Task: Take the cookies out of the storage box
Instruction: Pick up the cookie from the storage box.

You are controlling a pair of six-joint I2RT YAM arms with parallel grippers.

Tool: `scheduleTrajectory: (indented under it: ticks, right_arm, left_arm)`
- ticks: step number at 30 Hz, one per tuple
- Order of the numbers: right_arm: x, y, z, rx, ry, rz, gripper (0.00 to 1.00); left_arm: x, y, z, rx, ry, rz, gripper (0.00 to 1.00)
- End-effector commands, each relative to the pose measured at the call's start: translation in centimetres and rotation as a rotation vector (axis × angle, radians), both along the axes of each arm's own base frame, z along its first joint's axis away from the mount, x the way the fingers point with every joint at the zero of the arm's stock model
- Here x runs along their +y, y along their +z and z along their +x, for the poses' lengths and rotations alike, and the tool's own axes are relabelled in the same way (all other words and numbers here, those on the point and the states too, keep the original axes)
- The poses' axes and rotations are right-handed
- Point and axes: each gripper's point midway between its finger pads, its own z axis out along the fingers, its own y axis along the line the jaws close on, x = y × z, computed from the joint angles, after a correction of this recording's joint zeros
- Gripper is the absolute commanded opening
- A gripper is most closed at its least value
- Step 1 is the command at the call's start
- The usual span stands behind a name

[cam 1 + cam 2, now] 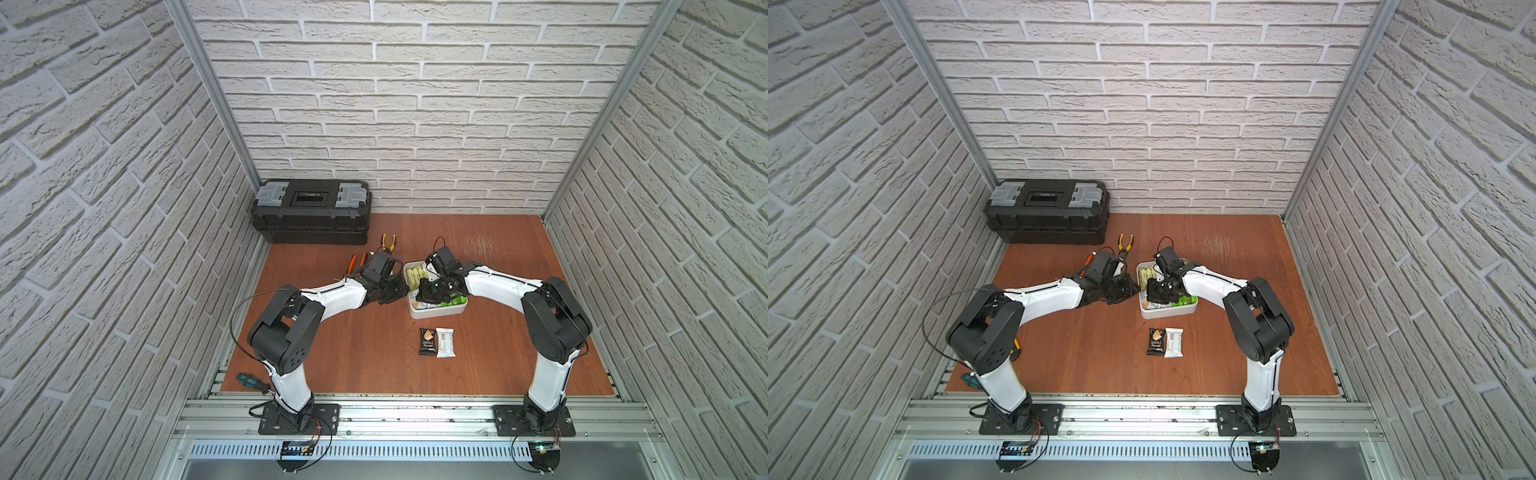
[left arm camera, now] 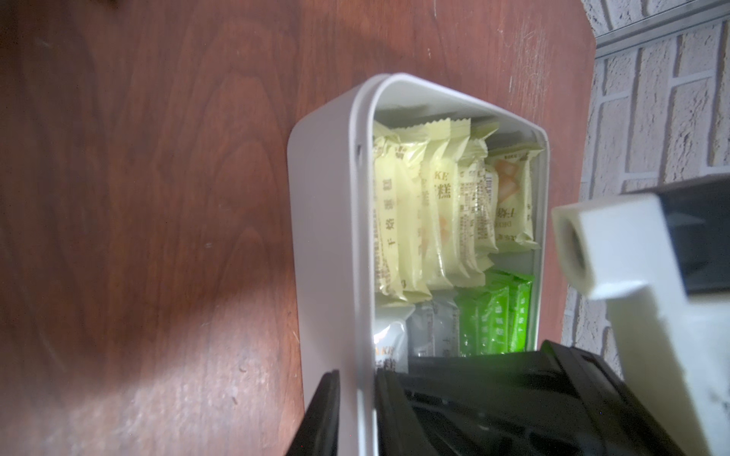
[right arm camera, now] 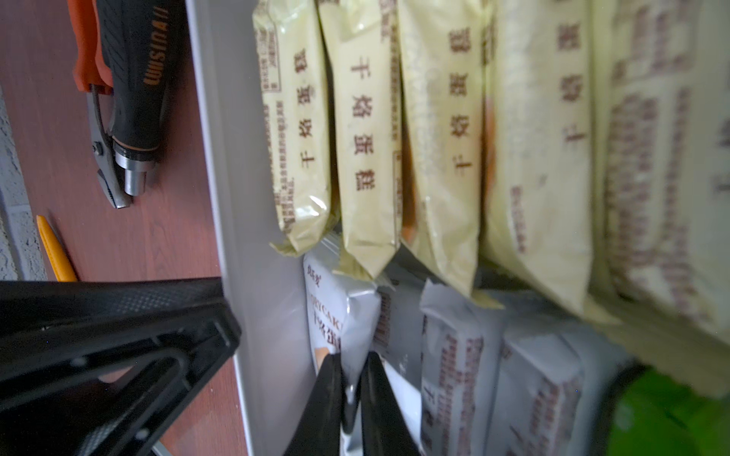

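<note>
So far only a small share of the cookies [image 2: 434, 221] is out: a black packet [image 1: 427, 343] and a white packet [image 1: 445, 342] lie touching, side by side, on the table [image 1: 332, 353] at six o'clock of the storage box [image 1: 432, 311]. That shallow white box sits near the table's middle in both top views and is well filled. Pale yellow packets [image 2: 399, 205] stand on edge in a tight row across its twelve o'clock half, with green packets [image 2: 493, 316] and silvery wrappers [image 3: 458, 355] crammed into the six o'clock half. The right gripper [image 3: 351, 379] is down inside, its fingers pinched together on the edge of one white wrapper [image 3: 339, 316] beside the wall. The left gripper [image 2: 355, 391] straddles the nine o'clock wall, one finger outside and one inside, clamped on it, probably to steady the box. I judge the job barely begun, with nearly every packet yet to come out. The wrappers look glossy and crinkled, with serrated ends.
</note>
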Motion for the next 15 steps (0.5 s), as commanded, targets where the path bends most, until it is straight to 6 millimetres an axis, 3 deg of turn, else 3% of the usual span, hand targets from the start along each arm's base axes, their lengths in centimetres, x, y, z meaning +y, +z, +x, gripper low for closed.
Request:
scheduleTrajectory:
  ticks: [1,10,15]
  right_arm:
    - [-0.1,1.3,0.1,-0.043,0.01,0.016,0.07]
    - [-1.5,4.6,-0.4,-0.093,-0.024,0.002,0.05]
    - [-3.0,7.0,-1.3,-0.124,-0.044,0.007,0.05]
  left_arm:
    - [0.6,-0.4,0.1,0.007,-0.003,0.029,0.26]
    - [1.3,2.0,0.5,-0.057,0.023,0.045,0.48]
    - [1.5,3.3,0.5,-0.078,0.053,0.052,0.5]
